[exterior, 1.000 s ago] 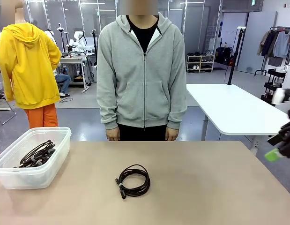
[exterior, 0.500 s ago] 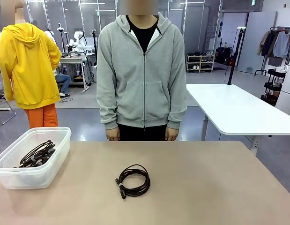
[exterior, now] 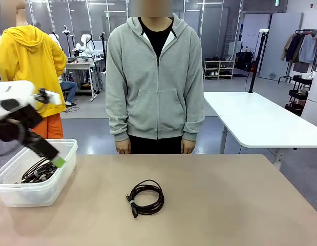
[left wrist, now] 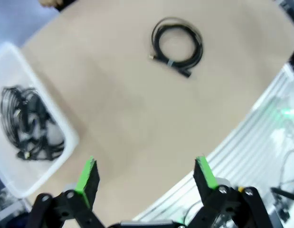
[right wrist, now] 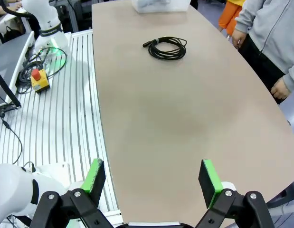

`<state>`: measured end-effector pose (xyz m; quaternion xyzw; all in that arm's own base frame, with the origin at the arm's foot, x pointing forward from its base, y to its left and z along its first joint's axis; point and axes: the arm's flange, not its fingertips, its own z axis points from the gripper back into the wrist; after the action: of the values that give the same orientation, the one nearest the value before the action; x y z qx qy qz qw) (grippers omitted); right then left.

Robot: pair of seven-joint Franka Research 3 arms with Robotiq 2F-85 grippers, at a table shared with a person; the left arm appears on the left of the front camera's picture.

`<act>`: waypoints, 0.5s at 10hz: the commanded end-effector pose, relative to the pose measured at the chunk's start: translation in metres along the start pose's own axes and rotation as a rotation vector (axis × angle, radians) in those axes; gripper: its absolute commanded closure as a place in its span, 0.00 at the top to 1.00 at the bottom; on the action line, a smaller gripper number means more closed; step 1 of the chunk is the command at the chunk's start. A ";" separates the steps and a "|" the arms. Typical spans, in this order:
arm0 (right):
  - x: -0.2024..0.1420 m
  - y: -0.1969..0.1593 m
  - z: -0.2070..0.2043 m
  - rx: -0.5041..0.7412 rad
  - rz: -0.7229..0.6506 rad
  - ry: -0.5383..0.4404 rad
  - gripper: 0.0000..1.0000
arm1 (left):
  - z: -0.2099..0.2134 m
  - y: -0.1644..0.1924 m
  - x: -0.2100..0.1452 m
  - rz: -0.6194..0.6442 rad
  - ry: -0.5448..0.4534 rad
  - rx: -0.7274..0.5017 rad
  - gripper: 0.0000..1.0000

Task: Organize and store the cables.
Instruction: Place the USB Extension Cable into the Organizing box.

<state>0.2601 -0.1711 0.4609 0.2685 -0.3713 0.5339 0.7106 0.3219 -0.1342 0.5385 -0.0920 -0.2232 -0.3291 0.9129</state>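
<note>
A coiled cable [exterior: 145, 198] was seen lying mid-tabletop [exterior: 225, 200], well apart from the wide-open, empty left gripper [exterior: 57, 161] above the bin [exterior: 40, 190] of cables [exterior: 40, 169], and the right gripper [right wrist: 154, 183] was likewise spread and empty.

From my seat the table [exterior: 225, 200] looks like a smooth matt beige laminate, with no glare. At centre frame the coiled cable [exterior: 145, 197] has a dull black rubbery jacket. The bin [exterior: 38, 192] at lower left is milky translucent plastic, faintly glossy on its rim. The person's hoodie [exterior: 155, 82] is soft grey fleecy cloth. My left gripper [left wrist: 146, 176] wears bright green matt pads [left wrist: 87, 175] on black plastic.
</note>
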 end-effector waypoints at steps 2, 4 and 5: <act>0.001 0.002 0.004 0.000 0.024 -0.005 1.00 | -0.050 -0.043 0.028 -0.075 -0.010 0.054 1.00; 0.001 0.002 0.004 0.000 0.024 -0.005 1.00 | -0.090 -0.072 0.043 -0.096 0.005 0.057 1.00; 0.001 0.002 0.004 0.000 0.024 -0.005 1.00 | -0.098 -0.077 0.046 -0.105 0.018 0.037 1.00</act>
<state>0.2560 -0.1724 0.4624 0.2655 -0.3693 0.5349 0.7121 0.3264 -0.2424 0.4769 -0.0656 -0.2198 -0.3829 0.8949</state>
